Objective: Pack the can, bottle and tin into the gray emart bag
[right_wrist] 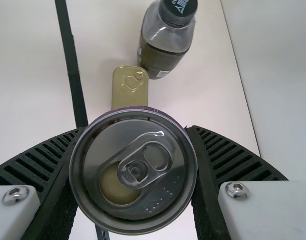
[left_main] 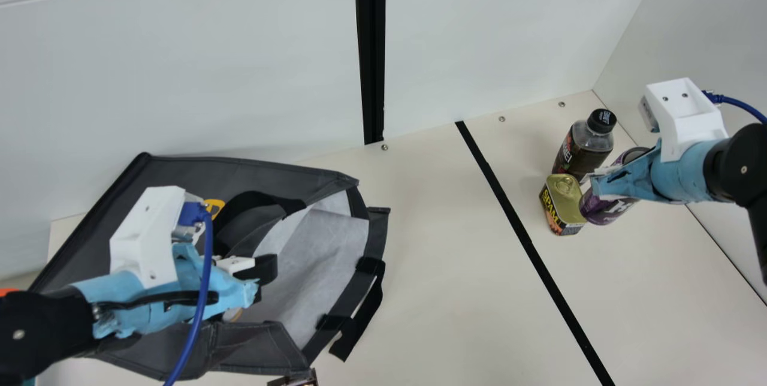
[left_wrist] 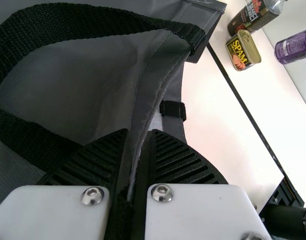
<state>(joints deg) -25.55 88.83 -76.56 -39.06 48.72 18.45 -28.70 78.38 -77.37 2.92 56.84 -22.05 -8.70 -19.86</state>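
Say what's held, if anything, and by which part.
The right jaws hold the purple can by its sides; the left jaws pinch the gray bag by its rim.

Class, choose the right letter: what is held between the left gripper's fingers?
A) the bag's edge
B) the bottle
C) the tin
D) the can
A: the left gripper has the bag's edge pinched between its two fingers, while the can is between the fingers of the right gripper.
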